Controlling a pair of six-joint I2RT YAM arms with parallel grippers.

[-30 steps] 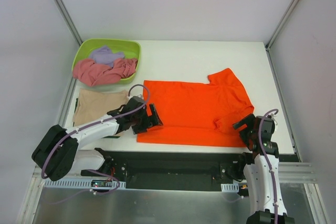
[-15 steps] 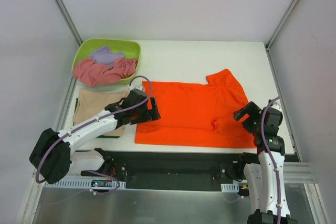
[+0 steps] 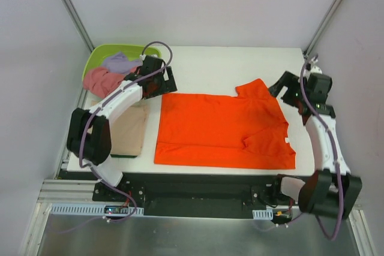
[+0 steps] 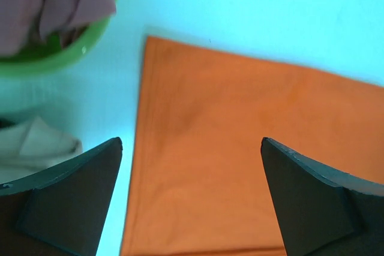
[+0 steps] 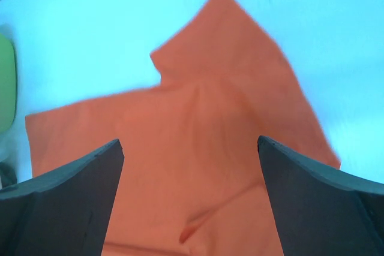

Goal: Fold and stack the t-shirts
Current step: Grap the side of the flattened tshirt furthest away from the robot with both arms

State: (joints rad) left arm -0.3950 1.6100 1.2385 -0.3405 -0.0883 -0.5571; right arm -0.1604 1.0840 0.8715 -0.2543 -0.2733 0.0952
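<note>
The bright orange t-shirt (image 3: 222, 127) lies spread flat on the white table; it also shows in the left wrist view (image 4: 240, 148) and the right wrist view (image 5: 198, 142). One sleeve sticks out at its far right corner (image 3: 257, 90). The tan shirt (image 3: 127, 131) lies folded at the left. The dusty pink shirt (image 3: 102, 81) and the pale lavender shirt (image 3: 119, 62) lie crumpled in the tub. My left gripper (image 3: 165, 83) is open and empty above the orange shirt's far left corner. My right gripper (image 3: 287, 88) is open and empty by the far right sleeve.
The lime-green plastic tub (image 3: 120, 50) stands at the far left corner of the table. Metal frame posts rise at the back left and back right. Bare white table (image 3: 216, 67) lies behind the orange shirt.
Both arms have swung from the near edge of the orange shirt to its far edge. The shirt's near right part now lies flatter and spread out.
</note>
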